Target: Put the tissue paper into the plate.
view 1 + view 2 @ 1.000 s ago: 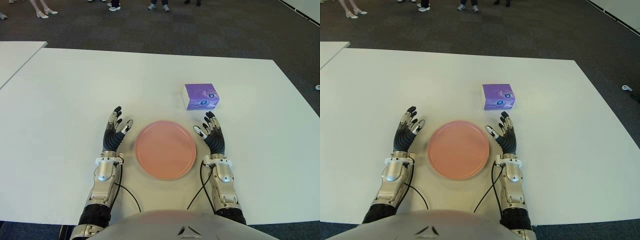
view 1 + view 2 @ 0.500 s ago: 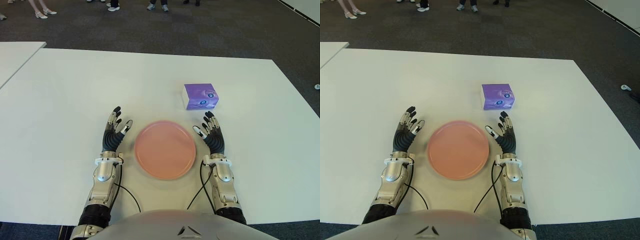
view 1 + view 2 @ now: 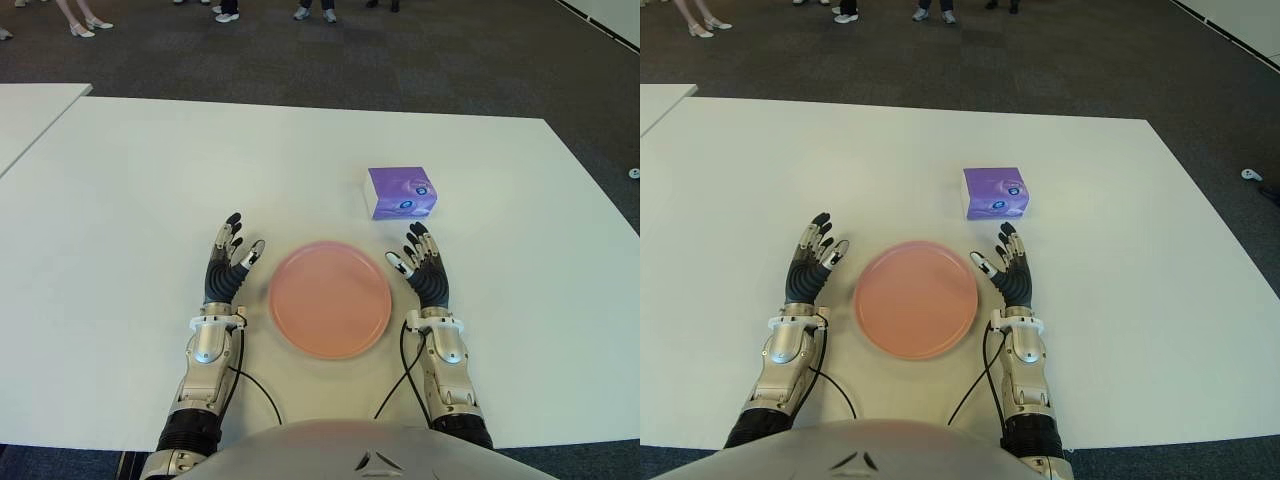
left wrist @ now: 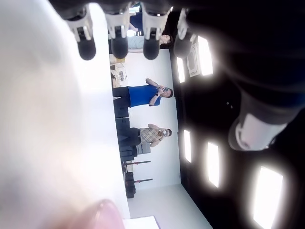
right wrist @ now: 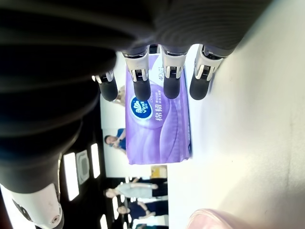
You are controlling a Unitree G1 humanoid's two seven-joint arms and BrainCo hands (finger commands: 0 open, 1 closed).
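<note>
1. Standing over the white counter [image 3: 120, 200], the robot has both hands low on either side of a pink plate [image 3: 330, 298] that sits near its body.
2. The left hand [image 3: 228, 262] shows just left of the plate, fingers spread and relaxed, holding nothing.
3. The right hand [image 3: 424, 268] shows just right of the plate, also with its fingers loosely extended and nothing in them; its wrist view confirms the fingertips [image 5: 141, 90] are straight and free.
4. The tissue paper [image 3: 402, 192], a purple pack, lies on the counter beyond the right hand, a little farther off and slightly to the right of the plate's far edge. It is near the right fingertips but apart from them.
5. The plate holds nothing, so I judge the task has barely begun: this looks like the step before the reach.
6. The next move, as I see it, calls for the right hand to go forward over the pack, close around its sides, lift it and carry it back and left to the plate.
7. The pack looks soft and squashy, so a firm pinch across its width should hold; a shallow grasp might push it away across the smooth counter.
8. Feet of a few people [image 3: 226, 10] show on the dark carpet past the far edge.
</note>
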